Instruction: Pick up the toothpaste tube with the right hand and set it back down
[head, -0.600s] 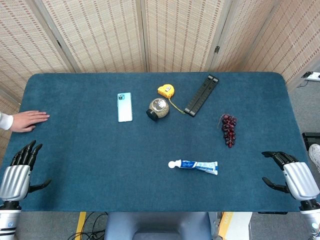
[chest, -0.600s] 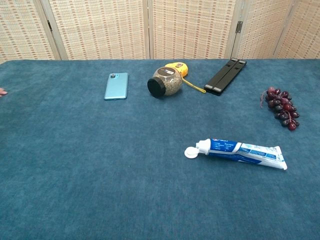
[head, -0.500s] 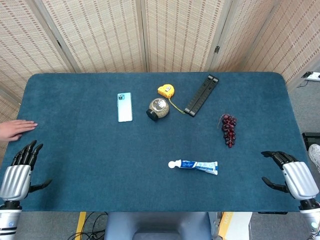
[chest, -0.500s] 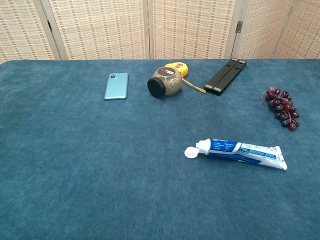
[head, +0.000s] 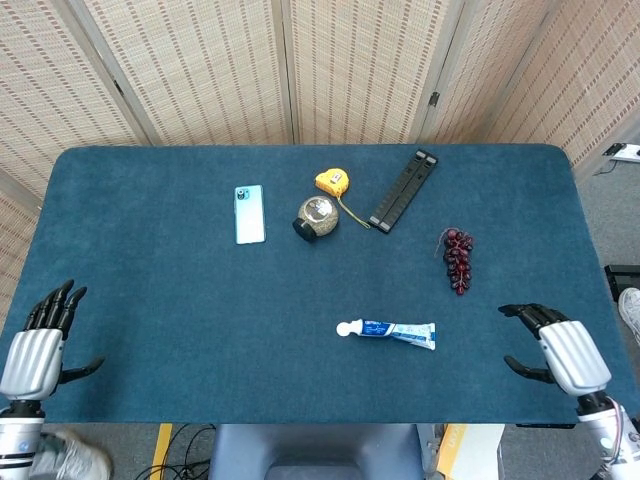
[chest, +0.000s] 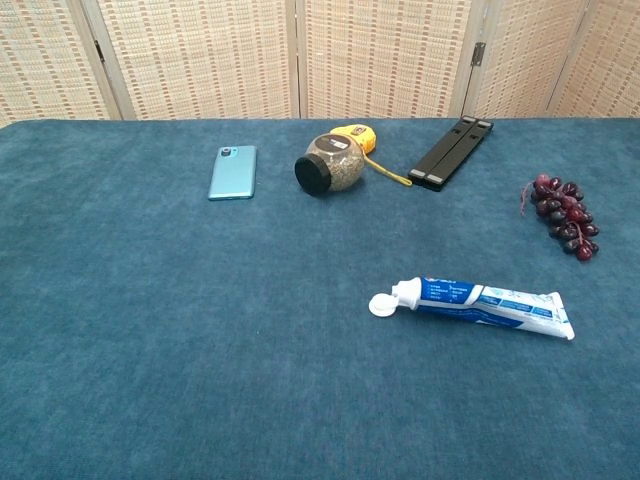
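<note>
The blue and white toothpaste tube (head: 394, 332) lies flat on the blue table, its white cap pointing left; the chest view shows the tube (chest: 485, 307) at lower right. My right hand (head: 560, 349) hovers open at the table's right front corner, well to the right of the tube, fingers spread toward it. At the left front corner my left hand (head: 40, 340) is open with fingers straight, holding nothing. Neither hand appears in the chest view.
A teal phone (head: 249, 213), a jar on its side (head: 316, 217), a yellow tape measure (head: 333, 182) and a black folded stand (head: 404, 188) lie across the back half. Dark grapes (head: 457, 259) sit behind and right of the tube. A shoe (head: 70, 459) shows below the table's left front.
My right hand has moved left toward the tube. A person's hand that rested on the table's left edge has withdrawn out of sight.
</note>
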